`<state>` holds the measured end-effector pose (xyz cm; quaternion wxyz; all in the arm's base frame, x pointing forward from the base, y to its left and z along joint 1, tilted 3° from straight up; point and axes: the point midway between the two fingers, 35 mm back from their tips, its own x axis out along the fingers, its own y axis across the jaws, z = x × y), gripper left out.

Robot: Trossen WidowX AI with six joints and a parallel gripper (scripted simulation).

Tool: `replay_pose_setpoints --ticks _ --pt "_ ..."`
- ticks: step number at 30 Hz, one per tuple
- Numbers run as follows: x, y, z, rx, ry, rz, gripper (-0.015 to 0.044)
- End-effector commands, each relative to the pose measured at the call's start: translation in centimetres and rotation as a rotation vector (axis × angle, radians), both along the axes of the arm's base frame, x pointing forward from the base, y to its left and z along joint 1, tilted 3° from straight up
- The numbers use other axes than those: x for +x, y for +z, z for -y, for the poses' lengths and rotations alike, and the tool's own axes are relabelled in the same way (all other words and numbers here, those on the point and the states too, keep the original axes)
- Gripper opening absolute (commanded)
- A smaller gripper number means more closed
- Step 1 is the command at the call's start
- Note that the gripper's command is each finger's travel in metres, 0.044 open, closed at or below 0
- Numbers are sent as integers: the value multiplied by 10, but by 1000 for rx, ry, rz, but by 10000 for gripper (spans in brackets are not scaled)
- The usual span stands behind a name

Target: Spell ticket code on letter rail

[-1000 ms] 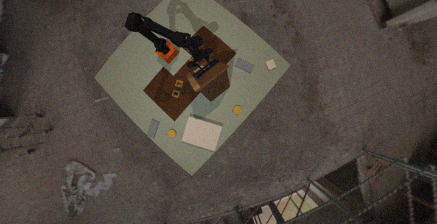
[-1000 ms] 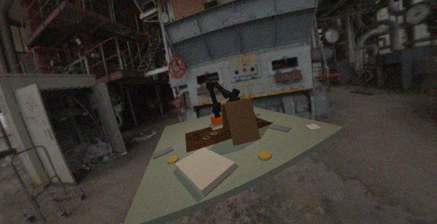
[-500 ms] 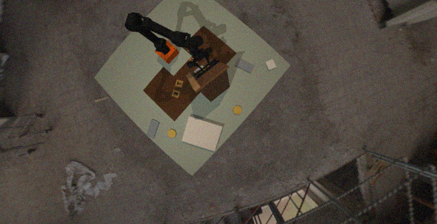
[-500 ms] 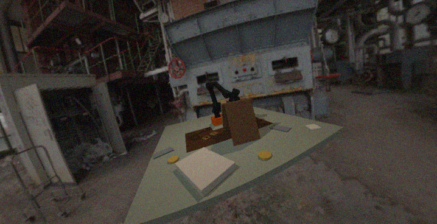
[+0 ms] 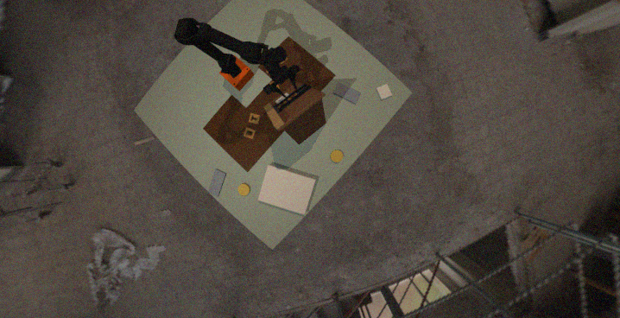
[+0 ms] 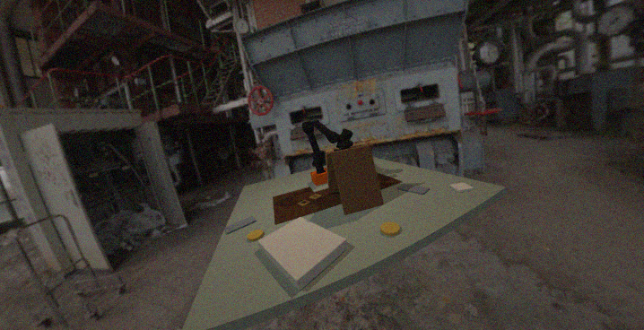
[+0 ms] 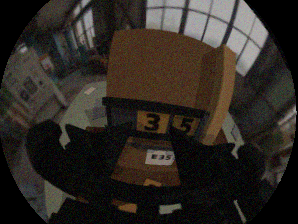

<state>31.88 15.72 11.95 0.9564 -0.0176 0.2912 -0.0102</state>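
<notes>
The upright wooden board (image 5: pixel 299 106) (image 6: pixel 358 181) (image 7: pixel 155 65) carries a dark rail (image 5: pixel 299 93) (image 7: pixel 117 102). In the wrist view, a "5" tile (image 7: pixel 185 125) sits in the rail near the wooden end block (image 7: pixel 223 95), with a "3" tile (image 7: pixel 152 122) to its left and a narrow dark gap between them. My gripper (image 5: pixel 290 92) (image 7: pixel 150 127) is open, its fingertips either side of the "3" tile. The ticket (image 7: pixel 159 157) below reads "E35". Two loose tiles (image 5: pixel 254 118) (image 5: pixel 249 132) lie on the brown mat; I cannot read them surely. Another tile (image 7: pixel 152 183) shows partly, low in the wrist view.
The brown mat (image 5: pixel 227 124) lies under the board. A large pale block (image 5: pixel 287 189) (image 6: pixel 301 247), two yellow discs (image 5: pixel 337 156) (image 5: pixel 243 189), grey slabs (image 5: pixel 218 181) (image 5: pixel 346 93) and a small white square (image 5: pixel 383 92) lie on the green counter (image 5: pixel 173 98).
</notes>
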Motion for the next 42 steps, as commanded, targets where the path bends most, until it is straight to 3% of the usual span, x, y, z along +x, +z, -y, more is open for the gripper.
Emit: replay_pose_setpoints --ticks 1,42 --pt "-3 2 0 5 -5 2 295" --pt "-20 12 -2 5 -5 0 295"
